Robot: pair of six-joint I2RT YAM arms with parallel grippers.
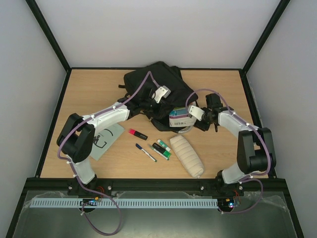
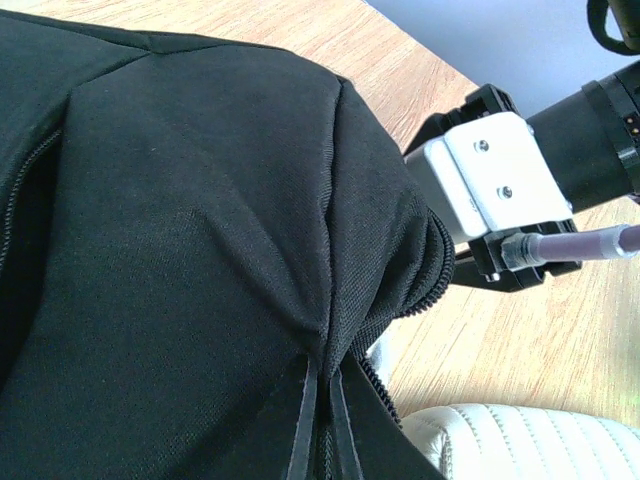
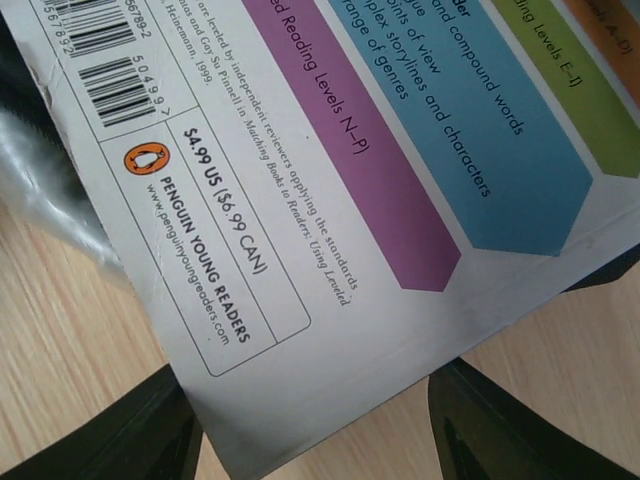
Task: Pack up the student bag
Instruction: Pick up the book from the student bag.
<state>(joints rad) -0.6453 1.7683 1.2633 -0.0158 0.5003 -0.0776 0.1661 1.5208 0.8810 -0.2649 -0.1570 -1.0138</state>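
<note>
Student bag [image 1: 148, 79] lies at the far middle of the desk [image 1: 89, 89], the largest thing on it, slumped with its mouth turned toward the near right. As we judge it, the coming move turns on that mouth. It opens toward the right arm, so anything going in must travel away and leftward from that side.

The left hand [image 1: 166, 99] sits on top of the bag beside the mouth, clenched. In its wrist view the black cloth gathers into creases that run down to where the hand is. We therefore judge that it pinches a fold of the fabric and holds the mouth up.

The right hand [image 1: 189, 118] reaches in low from the right and is plainly the nearer one to the book [image 3: 380, 170]. This is a thin paperback reader lying at the bag's mouth, with its near end pointing back at that hand. Its back cover faces the right wrist camera. One corner sits between the two dark fingers [image 3: 100, 440], which stand apart on either side. We cannot tell whether they press on it or are free of it.

The beige pencil case [image 1: 186, 156] lies on the near side, close to the right arm. The pens [image 1: 162, 148] lie just left of it, unpacked.
</note>
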